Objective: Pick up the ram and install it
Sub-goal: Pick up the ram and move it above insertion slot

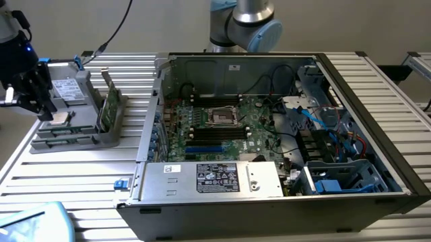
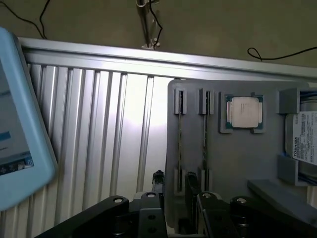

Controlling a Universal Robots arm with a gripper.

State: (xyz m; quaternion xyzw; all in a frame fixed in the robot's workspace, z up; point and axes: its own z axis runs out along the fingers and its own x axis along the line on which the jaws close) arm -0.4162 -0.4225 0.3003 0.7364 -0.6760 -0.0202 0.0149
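The ram (image 2: 180,135) is a thin green stick seen edge-on, standing in a slot of the grey holder (image 2: 233,166). A second similar stick (image 2: 204,135) stands in the slot beside it. My gripper (image 2: 174,184) hovers over the holder's near end, its dark fingers (image 2: 157,181) apart on either side of the first stick's line, with nothing gripped. In the exterior view the gripper (image 1: 46,112) hangs over the holder (image 1: 81,142) at the exterior view's left. The black memory slots (image 1: 219,132) lie on the motherboard inside the open computer case (image 1: 387,166).
The holder also carries a CPU (image 2: 243,111), a hard drive (image 2: 304,141) and an upright green card with a metal bracket (image 1: 109,107). A light-blue-rimmed screen (image 2: 20,139) lies on the ribbed table. A power supply (image 1: 215,179) and cables crowd the case.
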